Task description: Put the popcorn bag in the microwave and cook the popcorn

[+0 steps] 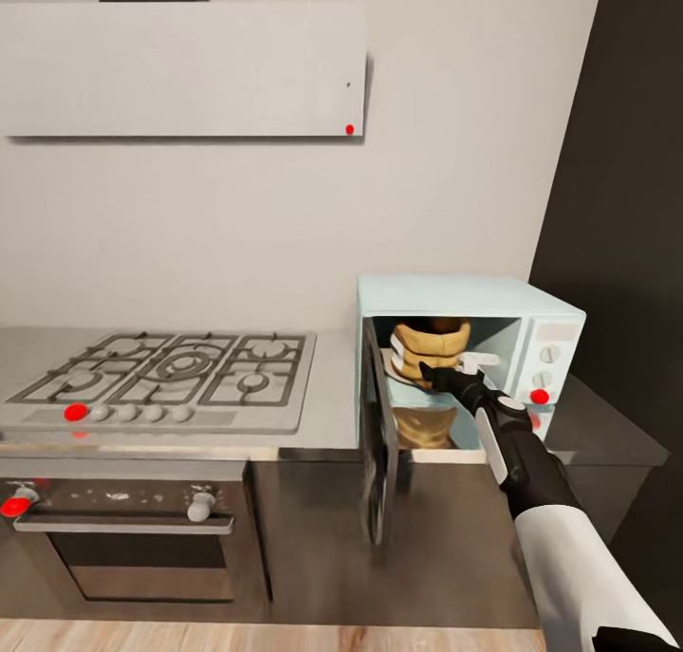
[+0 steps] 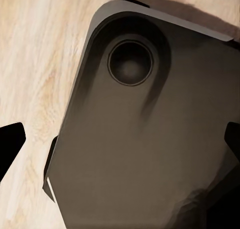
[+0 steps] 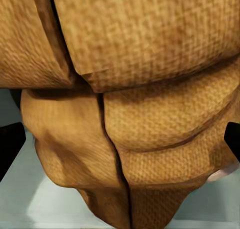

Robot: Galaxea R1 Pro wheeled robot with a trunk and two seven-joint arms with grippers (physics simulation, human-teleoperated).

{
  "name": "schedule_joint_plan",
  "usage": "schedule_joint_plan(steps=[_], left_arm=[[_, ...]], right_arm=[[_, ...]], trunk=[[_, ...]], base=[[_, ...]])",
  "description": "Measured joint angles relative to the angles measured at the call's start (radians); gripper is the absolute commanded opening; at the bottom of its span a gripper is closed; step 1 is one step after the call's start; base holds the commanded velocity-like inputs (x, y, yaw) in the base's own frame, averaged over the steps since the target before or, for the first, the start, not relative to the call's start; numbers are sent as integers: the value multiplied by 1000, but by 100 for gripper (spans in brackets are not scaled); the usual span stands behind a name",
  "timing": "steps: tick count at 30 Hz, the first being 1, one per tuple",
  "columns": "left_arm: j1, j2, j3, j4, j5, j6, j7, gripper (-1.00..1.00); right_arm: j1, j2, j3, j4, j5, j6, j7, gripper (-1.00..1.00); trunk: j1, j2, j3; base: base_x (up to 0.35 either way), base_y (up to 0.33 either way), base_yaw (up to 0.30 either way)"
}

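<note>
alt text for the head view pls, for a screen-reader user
The right gripper reaches into the open mint-blue microwave, at the tan popcorn bag inside. The microwave sits on a grey countertop beside a gas hob, with an oven below.

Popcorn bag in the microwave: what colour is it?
Tan-brown woven sack, the popcorn bag; the weave shows best in the right wrist view.

We find no readable text, brand, number or sign anywhere. The pale mint-blue boxy microwave (image 1: pixel 470 348) carries only blank white round knobs (image 1: pixel 549 354) and a red dot. The silver gas hob with dark grey grates (image 1: pixel 166 377) shows unmarked knobs. The tan-brown woven paper popcorn bag (image 3: pixel 135 89) has a white band we cannot read.
</note>
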Motion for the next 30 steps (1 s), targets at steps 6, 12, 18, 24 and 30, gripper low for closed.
schedule_joint_plan(steps=[6, 12, 18, 24, 30], left_arm=[[0, -2, 2, 0, 0, -1, 0, 100], [0, -3, 3, 0, 1, -1, 0, 100], [0, -5, 4, 0, 1, -2, 2, 100], [0, -7, 4, 0, 1, -2, 9, 100], [0, -7, 1, -2, 2, -2, 10, 100]], right_arm=[[0, -2, -1, -1, 1, 2, 1, 100], [0, -4, -1, -2, 1, 5, 2, 100], [2, -33, -5, -78, 5, 113, 73, 100], [89, -171, -10, -397, 8, 502, 186, 100], [194, -247, -10, -400, 6, 681, 189, 100]], trunk=[[1, 0, 0], [1, 0, 0], [1, 0, 0], [1, 0, 0], [1, 0, 0]], base=[[-129, 0, 0], [-340, 0, 0], [-344, 0, 0], [-345, 0, 0], [-341, 0, 0]])
